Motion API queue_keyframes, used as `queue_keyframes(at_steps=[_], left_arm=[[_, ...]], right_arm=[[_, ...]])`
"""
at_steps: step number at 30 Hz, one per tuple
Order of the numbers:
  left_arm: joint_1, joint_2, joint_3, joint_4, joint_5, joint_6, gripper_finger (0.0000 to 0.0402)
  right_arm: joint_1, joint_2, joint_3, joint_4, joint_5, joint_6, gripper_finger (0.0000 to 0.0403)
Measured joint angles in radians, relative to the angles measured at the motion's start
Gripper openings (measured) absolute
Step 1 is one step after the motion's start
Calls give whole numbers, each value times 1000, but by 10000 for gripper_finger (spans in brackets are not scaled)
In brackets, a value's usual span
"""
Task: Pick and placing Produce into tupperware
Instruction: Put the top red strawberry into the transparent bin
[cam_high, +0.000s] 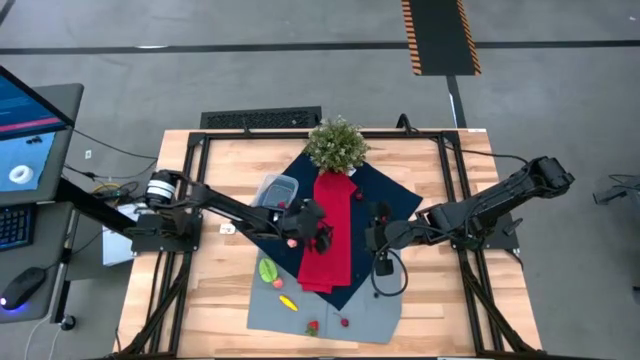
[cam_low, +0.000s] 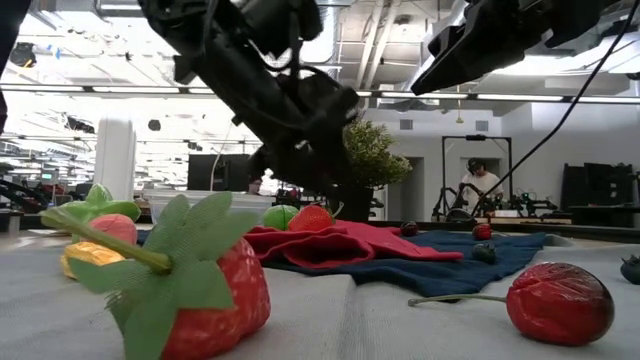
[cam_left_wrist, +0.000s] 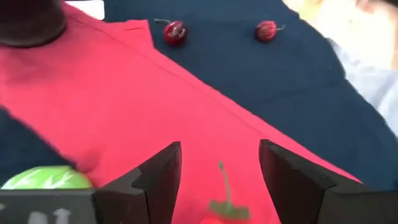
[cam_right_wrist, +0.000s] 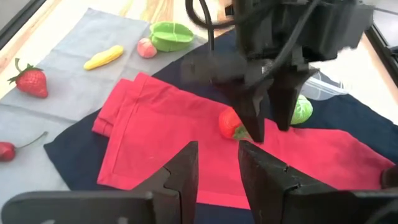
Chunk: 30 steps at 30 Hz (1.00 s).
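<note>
A red strawberry (cam_right_wrist: 229, 123) lies on the red cloth (cam_right_wrist: 155, 143), next to a green round piece (cam_right_wrist: 301, 111). My left gripper (cam_right_wrist: 268, 127) is open and points slanting down at it; in the left wrist view the strawberry's green stem (cam_left_wrist: 222, 186) shows between the fingers. The clear tupperware (cam_high: 280, 188) stands on the navy cloth behind the left gripper. My right gripper (cam_right_wrist: 217, 167) hovers open and holds nothing, over the navy cloth's right part (cam_high: 383, 255). A green leafy piece (cam_right_wrist: 171, 34), a pink one (cam_right_wrist: 147, 47), a yellow one (cam_right_wrist: 104, 57) and another strawberry (cam_right_wrist: 31, 81) lie on the grey cloth. My left gripper comes at the strawberry on the red cloth from above, slanting from the table's left. One finger (cam_right_wrist: 249, 121) stands right beside the berry's body (cam_right_wrist: 231, 127). Whether it touches the berry I cannot tell.
A bushy potted plant (cam_high: 337, 143) stands at the far end of the red cloth. Two cherries (cam_left_wrist: 175, 31) (cam_left_wrist: 266, 30) lie on the navy cloth beyond the left gripper. A third cherry (cam_right_wrist: 6, 149) lies on the grey cloth near the table's front.
</note>
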Motion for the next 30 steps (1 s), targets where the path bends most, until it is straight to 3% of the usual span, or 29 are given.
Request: queue_keyframes(at_steps=[11, 25, 30], left_arm=[[11, 23, 41, -120, -1, -73, 203], [16, 23, 40, -115, 67, -99, 203], [22, 40, 39, -119, 94, -100, 183]], right_arm=[[6, 0, 0, -1, 1, 0, 138], [6, 0, 0, 0, 1, 0, 138], [6, 0, 0, 0, 1, 0, 138]])
